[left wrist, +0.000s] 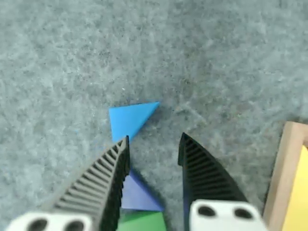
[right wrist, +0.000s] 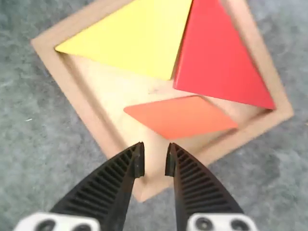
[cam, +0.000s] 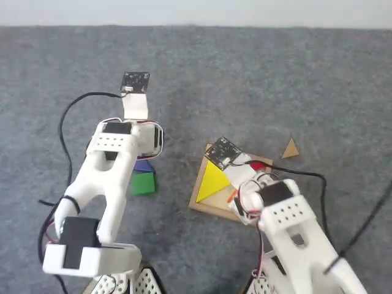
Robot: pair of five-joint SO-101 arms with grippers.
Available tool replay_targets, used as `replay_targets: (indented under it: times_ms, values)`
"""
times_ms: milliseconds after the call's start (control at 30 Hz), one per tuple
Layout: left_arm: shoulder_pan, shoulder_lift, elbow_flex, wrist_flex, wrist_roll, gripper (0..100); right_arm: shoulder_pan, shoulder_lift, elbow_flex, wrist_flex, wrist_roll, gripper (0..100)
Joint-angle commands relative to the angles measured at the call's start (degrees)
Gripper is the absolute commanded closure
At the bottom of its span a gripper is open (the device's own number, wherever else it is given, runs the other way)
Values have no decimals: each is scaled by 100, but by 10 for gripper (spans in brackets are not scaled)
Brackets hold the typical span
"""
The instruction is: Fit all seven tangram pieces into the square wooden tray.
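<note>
The square wooden tray (right wrist: pixel 72 82) holds a large yellow triangle (right wrist: pixel 139 36), a large red triangle (right wrist: pixel 216 57) and an orange parallelogram (right wrist: pixel 180 115) lying flat. My right gripper (right wrist: pixel 154 155) hangs over the tray's near corner, open by a narrow gap and holding nothing. On the carpet, my left gripper (left wrist: pixel 155 140) stands open just short of a light blue triangle (left wrist: pixel 130 119). A darker blue piece (left wrist: pixel 137 195) and a green piece (left wrist: pixel 142 221) lie under its fingers. From above, the tray (cam: pixel 202 202) sits right of the green piece (cam: pixel 144 184).
A small tan triangle (cam: pixel 290 149) lies on the grey carpet beyond the tray's far right side. The tray's rim (left wrist: pixel 284 168) is close to the left gripper's side. Black cables trail from both arms.
</note>
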Motion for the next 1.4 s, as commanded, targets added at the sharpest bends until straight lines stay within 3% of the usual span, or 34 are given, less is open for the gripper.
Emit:
replay_targets:
  times_ms: [0,467,967,1167,1367]
  values:
    - [-44,-26,-277,-149,-44,837,-66,620,-589,-435,-70,897]
    - [-44,-26,-268,-185,-44,837,31,2220,-1125,-945,-18,897]
    - [-53,-9,-268,-185,-44,837,1991,3090,-2233,-919,642,897]
    - [-53,-26,-268,-185,-44,837,2079,2818,-2734,-470,571,898]
    - [-53,-35,-277,-185,-62,837,2079,1587,-2690,22,79,897]
